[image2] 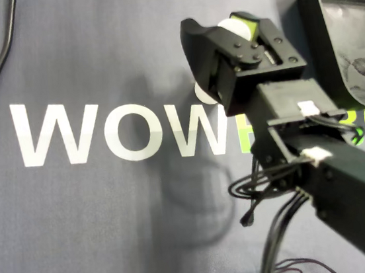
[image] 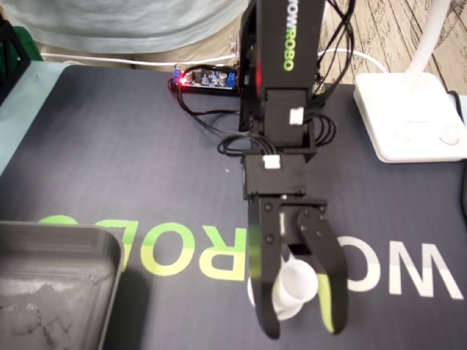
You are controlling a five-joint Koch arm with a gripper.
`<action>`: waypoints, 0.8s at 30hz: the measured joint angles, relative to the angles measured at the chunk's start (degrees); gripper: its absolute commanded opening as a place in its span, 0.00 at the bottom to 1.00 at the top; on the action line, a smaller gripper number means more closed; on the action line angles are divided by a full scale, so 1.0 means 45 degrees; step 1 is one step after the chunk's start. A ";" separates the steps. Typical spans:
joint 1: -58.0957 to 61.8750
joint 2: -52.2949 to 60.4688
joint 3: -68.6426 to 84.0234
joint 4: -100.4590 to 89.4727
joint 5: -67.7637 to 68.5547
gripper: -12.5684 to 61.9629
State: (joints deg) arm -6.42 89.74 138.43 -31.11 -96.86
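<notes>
Dark mat (image: pixel 109 160), 1 gray tray (image: pixel 58 237), 2 white cups (image: pixel 298 281), 1 claw (image: pixel 303 328) with jaws parted around one of them.

Arm (image: pixel 286 80) low, fingers (image: pixel 332 292) apart.

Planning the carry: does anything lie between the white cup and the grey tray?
No object: in the fixed view only one finger of the gripper beside the white cup, then bare mat with printed letters to the grey tray.

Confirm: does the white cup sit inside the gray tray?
No, the white cup is held above the mat between the gripper's fingers, apart from the gray tray.
</notes>
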 measured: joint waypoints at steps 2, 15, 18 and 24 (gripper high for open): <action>0.0000 0.0371 0.0176 0.0000 0.0000 0.55; 0.0371 0.2246 0.1797 0.0000 0.0000 0.55; 0.0469 0.2539 0.1953 0.0000 0.0000 0.55; 0.0664 0.2969 0.2402 0.0000 0.0000 0.55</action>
State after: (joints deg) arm -3.43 103.10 149.24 -31.11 -96.86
